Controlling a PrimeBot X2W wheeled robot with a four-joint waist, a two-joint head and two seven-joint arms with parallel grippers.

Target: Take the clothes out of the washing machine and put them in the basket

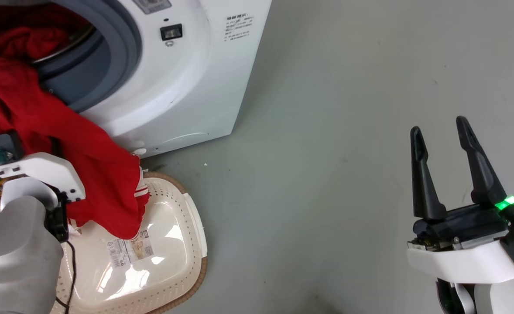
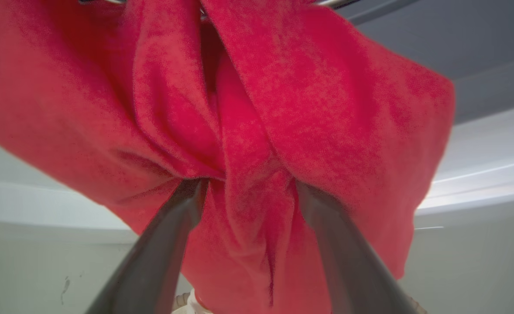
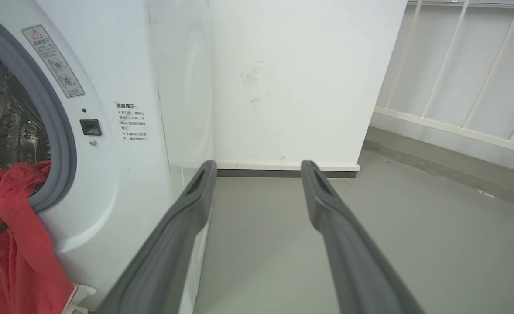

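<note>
A red garment of the clothes [image 1: 65, 144] hangs out of the washing machine [image 1: 187, 87] over its grey door seal, and its white-striped hem reaches into the cream basket [image 1: 198, 244] on the floor below. More red cloth [image 1: 21, 41] lies in the drum. In the left wrist view my left gripper [image 2: 246, 183] has its fingers spread wide, with a twisted bunch of the red garment [image 2: 248, 131] between them and the tips buried under folds. My right gripper [image 1: 438, 124] hovers open over bare floor far to the right, holding nothing.
The basket sits right against the machine's front foot. Grey floor [image 1: 327, 174] spreads to the right of the machine. The right wrist view has a white wall [image 3: 305, 78] behind the machine and a white railing [image 3: 457, 87] at the right.
</note>
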